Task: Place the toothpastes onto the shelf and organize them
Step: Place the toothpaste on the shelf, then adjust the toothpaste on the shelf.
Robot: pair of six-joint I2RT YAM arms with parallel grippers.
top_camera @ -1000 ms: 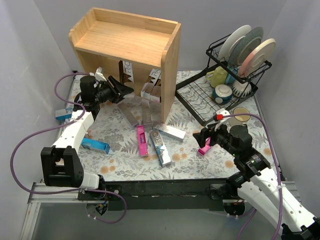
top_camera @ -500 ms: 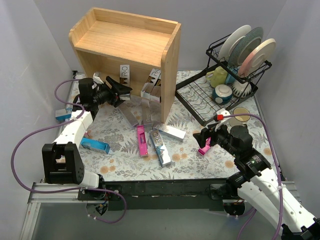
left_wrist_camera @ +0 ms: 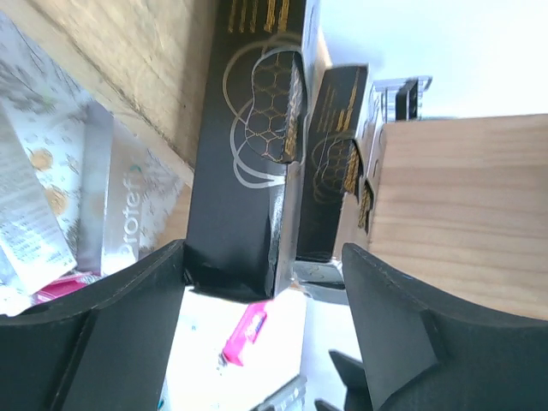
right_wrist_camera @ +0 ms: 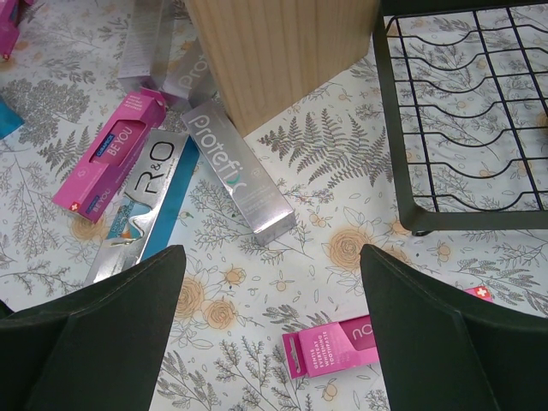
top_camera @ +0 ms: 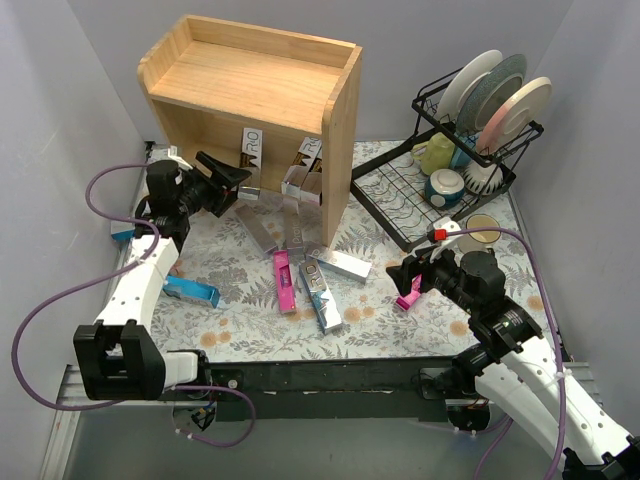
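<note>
**Status of both hands**

Left hand (top_camera: 228, 178): released, fingers spread either side of an upright black toothpaste box (left_wrist_camera: 235, 171) in the lower compartment of the wooden shelf (top_camera: 250, 75). Right hand (right_wrist_camera: 270, 257): released, above the tabletop (top_camera: 240, 270), near a pink toothpaste box (right_wrist_camera: 330, 347) lying flat. Silver Protefix box (right_wrist_camera: 240, 184): flat beside the shelf corner

Wooden shelf (top_camera: 300, 75) stands upright at the back, top board bare, and in its lower bay a black box (left_wrist_camera: 244, 171) with gold honeycomb print stands on end, a second black box (left_wrist_camera: 330, 180) just beside it. In front, two silver boxes (top_camera: 264, 227) lie flat, partly under the shelf. Near them a pink box (top_camera: 284, 282), a silver-and-blue box (top_camera: 320, 297) and a silver Protefix box (top_camera: 341, 264) lie close together. A second pink box (top_camera: 409, 297) lies well off right, a blue box (top_camera: 191, 291) off left
</note>
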